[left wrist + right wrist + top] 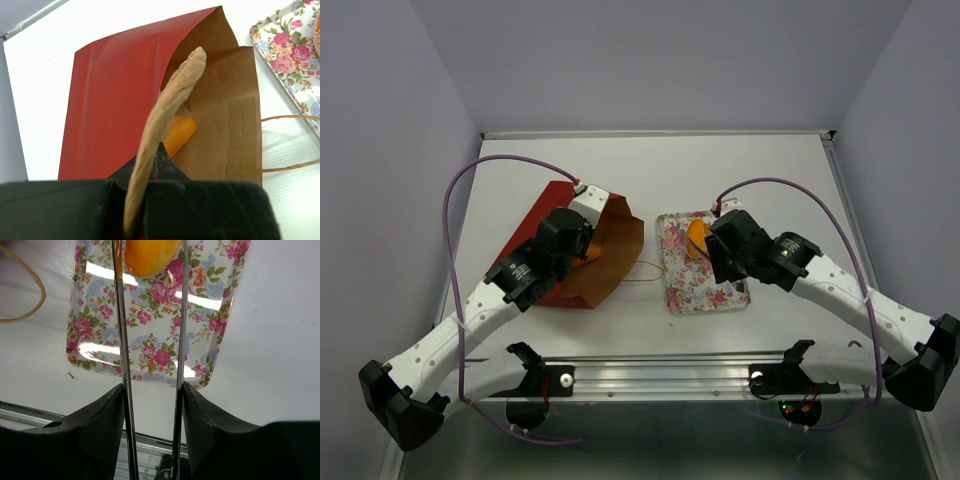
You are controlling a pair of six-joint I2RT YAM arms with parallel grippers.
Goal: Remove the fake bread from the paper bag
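The red-brown paper bag (548, 215) lies on its side, its tan mouth (615, 250) open toward the floral tray. My left gripper (582, 240) is shut on the bag's upper cord handle and holds it up. One orange bread piece (177, 134) lies inside the bag. My right gripper (722, 252) is shut on thin metal tongs (122, 330). Their tips hold another orange bread piece (150, 255) over the tray (155, 340); it also shows in the top view (698, 237). The other bread pieces are hidden.
The floral tray (705, 300) sits right of the bag. The bag's other cord handle trails on the table between bag and tray. A metal rail (660, 378) runs along the near table edge. Walls enclose the table at the left, back and right.
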